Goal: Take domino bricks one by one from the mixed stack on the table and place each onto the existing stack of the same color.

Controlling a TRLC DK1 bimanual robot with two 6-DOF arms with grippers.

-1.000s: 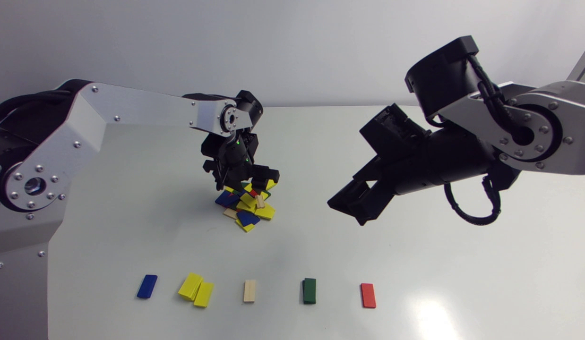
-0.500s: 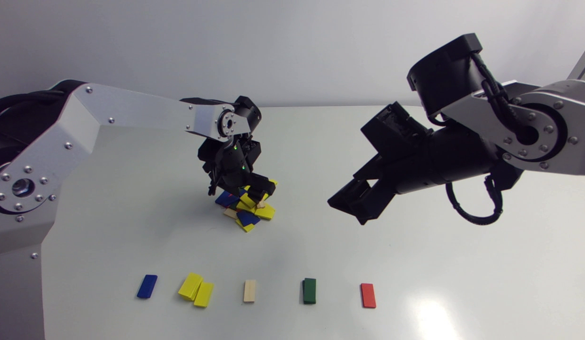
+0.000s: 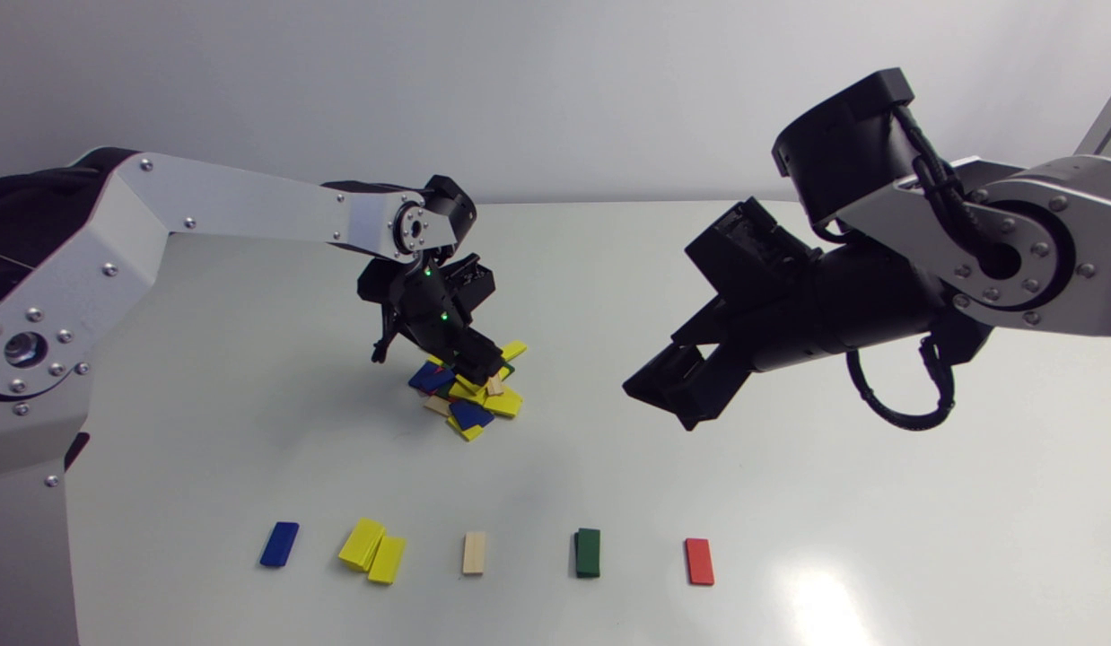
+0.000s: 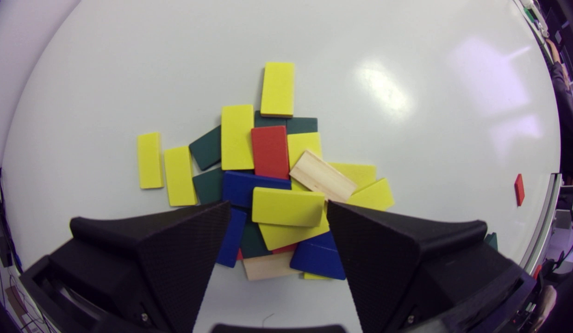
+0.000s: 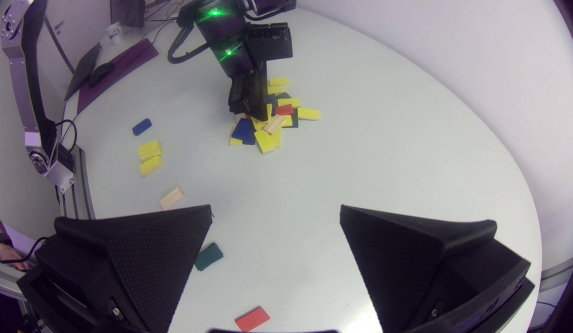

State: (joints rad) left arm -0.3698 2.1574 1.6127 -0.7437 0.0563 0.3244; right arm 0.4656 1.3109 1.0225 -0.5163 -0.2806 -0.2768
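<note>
The mixed pile (image 3: pixel 468 393) of yellow, blue, green, red and wood bricks lies mid-table. My left gripper (image 3: pixel 480 368) points down into its far side, fingers open. In the left wrist view a yellow brick (image 4: pixel 288 206) lies on top of the pile between the fingers (image 4: pixel 189 245), close to one finger and clear of the other. My right gripper (image 3: pixel 677 395) hangs open and empty above the table, right of the pile. Along the front lie the blue (image 3: pixel 279 544), yellow (image 3: pixel 372 549), wood (image 3: pixel 474 553), green (image 3: pixel 588 552) and red (image 3: pixel 699 562) stacks.
The yellow stack is two bricks lying askew side by side. Two single yellow bricks (image 4: pixel 166 166) lie just off the pile's edge. Bare table (image 3: pixel 789 502) stretches between the pile and the front row.
My left arm has swung a little to the left and tilted, its gripper still low over the pile with the fingers spread wider. The right arm has stayed put.
</note>
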